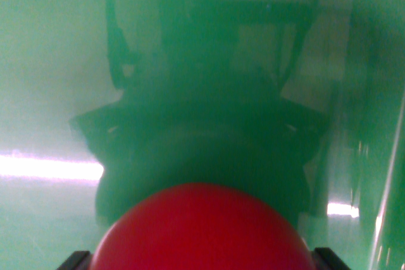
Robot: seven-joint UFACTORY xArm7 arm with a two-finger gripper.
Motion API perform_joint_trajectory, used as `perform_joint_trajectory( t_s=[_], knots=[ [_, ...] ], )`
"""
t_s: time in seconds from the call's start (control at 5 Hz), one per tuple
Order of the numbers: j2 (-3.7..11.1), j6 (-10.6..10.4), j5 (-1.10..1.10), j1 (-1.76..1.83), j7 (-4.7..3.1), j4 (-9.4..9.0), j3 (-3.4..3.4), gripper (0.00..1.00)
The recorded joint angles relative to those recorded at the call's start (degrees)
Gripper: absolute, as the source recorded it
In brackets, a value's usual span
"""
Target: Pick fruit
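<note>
Close up, a smooth, round red fruit (202, 232) at six o'clock sits between dark gripper (202, 260) fingertips, apparently grasped, above a glossy green surface (50, 61).

Red fruit (202, 232): smooth skin, soft even sheen, no texture visible
Green surface (50, 61): glossy, mirror-like, carries dark blurred reflection and bright white light streaks
Black fingers (74, 260): matt, material unclear
</note>
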Motion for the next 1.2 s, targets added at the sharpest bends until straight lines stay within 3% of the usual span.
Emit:
perform_joint_trajectory(
  t_s=[1.2],
  knots=[
    [-0.42,1.69,-0.01,0.02,-0.13,1.27,-0.01,1.0]
  ],
)
